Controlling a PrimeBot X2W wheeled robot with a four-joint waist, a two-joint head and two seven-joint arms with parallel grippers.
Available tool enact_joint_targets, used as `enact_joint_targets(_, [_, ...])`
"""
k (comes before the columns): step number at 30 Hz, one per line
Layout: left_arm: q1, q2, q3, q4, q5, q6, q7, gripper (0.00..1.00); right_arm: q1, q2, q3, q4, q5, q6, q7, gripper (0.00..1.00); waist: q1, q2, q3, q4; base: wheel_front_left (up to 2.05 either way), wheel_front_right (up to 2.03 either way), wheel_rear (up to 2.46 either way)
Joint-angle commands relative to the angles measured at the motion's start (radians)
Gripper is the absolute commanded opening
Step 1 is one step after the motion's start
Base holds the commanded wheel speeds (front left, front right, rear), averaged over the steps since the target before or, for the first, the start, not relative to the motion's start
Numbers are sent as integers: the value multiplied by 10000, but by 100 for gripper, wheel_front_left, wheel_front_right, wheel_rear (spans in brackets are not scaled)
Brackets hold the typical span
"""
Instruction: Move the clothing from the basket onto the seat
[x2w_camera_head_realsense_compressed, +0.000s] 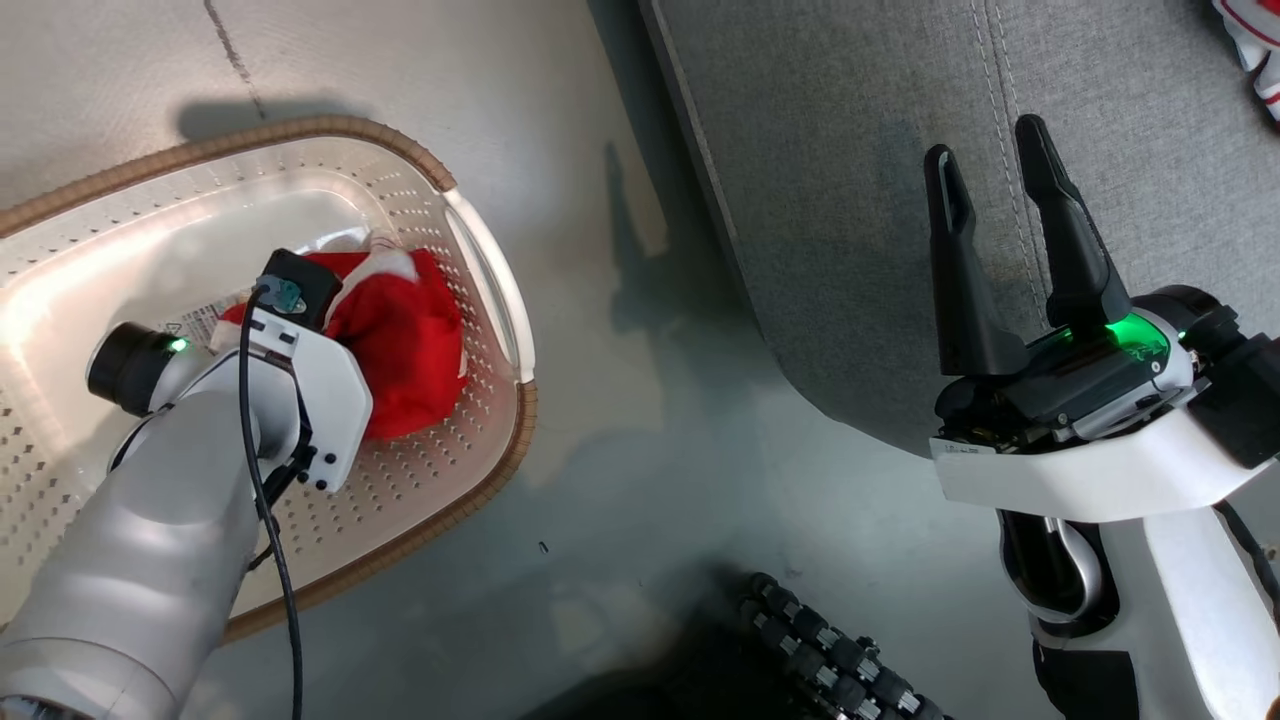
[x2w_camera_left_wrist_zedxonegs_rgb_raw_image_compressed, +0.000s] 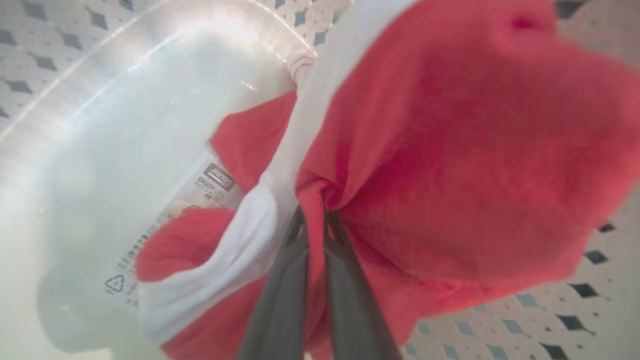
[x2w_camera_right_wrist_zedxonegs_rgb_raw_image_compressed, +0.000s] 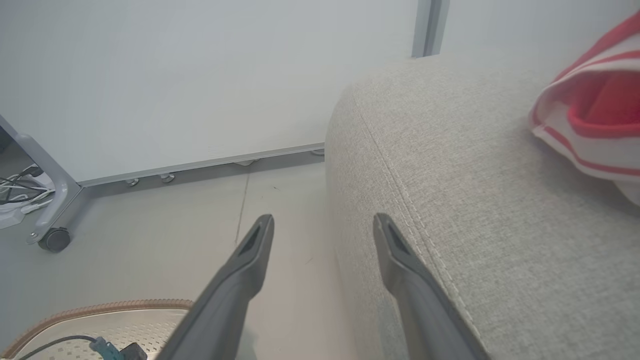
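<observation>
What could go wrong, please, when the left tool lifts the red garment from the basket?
The left tool is shut on just a small fold of the bright red soft fabric garment, so it may slip free. Hanging cloth could snag the rim of the cream perforated plastic basket and drag it.

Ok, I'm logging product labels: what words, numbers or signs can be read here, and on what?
"ENJOY LIFE", probably, blurred: sticker on the basket floor, below a dark logo box that is unreadable.
Triangle sign: same sticker; the print beside it is too blurred.
Small label on the right arm's white shell: too small to read.
The clothing: no text visible.
</observation>
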Motion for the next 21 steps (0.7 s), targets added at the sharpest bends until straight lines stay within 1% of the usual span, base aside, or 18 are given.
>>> enact_joint_targets(1, [-160, -2, -11, 36, 2, 21, -106, 0, -105, -16, -39, 4, -73, 16, -83, 100, 0, 0, -108, 101, 0, 0, 0])
enact_joint_targets(6, [-117, -355, -73, 77, 63, 167, -999, 0, 27, -22, -184, 107, -405, 16, -84, 100, 0, 0, -672, 575, 0, 0, 0])
enact_joint_targets(13, [335, -915, 236, -74, -273, 431, -2711, 0, 412, -29, -509, 386, -1173, 17, -84, 100, 0, 0, -1849, 1462, 0, 0, 0])
enact_joint_targets(14, [466, -1079, 353, -141, -395, 511, -3121, 0, 534, -29, -583, 518, -1371, 17, -57, 100, 0, 0, -2222, 1740, 0, 0, 0])
enact_joint_targets(18, [793, -1333, 671, -411, -724, 611, -3628, 0, 739, -29, -793, 652, -1691, 17, 236, 100, 0, 0, -2946, 2282, 0, 0, 0])
enact_joint_targets(21, [1048, -1400, 945, -821, -866, 713, -3801, 0, 906, -34, -878, 674, -1883, 17, 471, 100, 0, 0, -3480, 2616, 0, 0, 0])
